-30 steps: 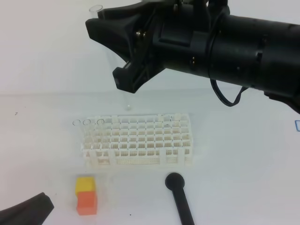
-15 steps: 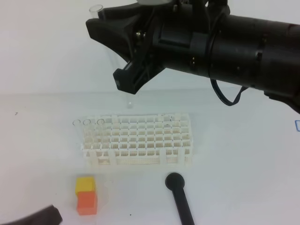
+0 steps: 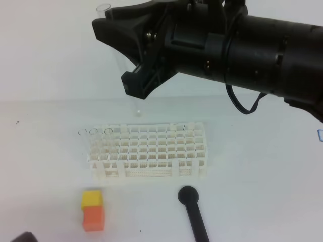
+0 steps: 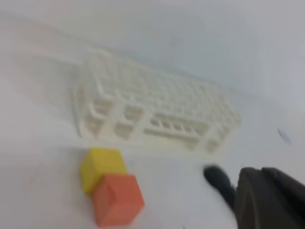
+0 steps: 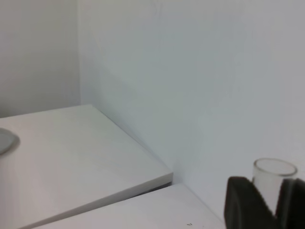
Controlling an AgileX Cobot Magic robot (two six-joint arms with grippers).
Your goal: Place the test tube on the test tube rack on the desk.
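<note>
My right gripper [image 3: 117,56] hangs high above the desk [image 3: 262,191], shut on a clear test tube [image 3: 121,60]. The tube's open rim sticks up at the top left and its round bottom hangs a little above the rear edge of the white test tube rack [image 3: 149,151]. The right wrist view shows the tube's rim [image 5: 274,170] between the two black fingers [image 5: 243,202]. Three more tube rims [image 3: 93,131] show at the rack's rear left corner. My left gripper [image 3: 22,238] is only a dark tip at the bottom left corner. The rack also shows in the left wrist view [image 4: 152,109].
A yellow-and-orange block [image 3: 93,209] stands in front of the rack's left end and also shows in the left wrist view [image 4: 110,192]. A black round-headed rod [image 3: 194,212] lies in front of the rack's right end. A white wall stands behind the desk.
My left arm has drawn back toward the bottom left corner and almost left the exterior view. My right gripper and its tube have barely moved.
</note>
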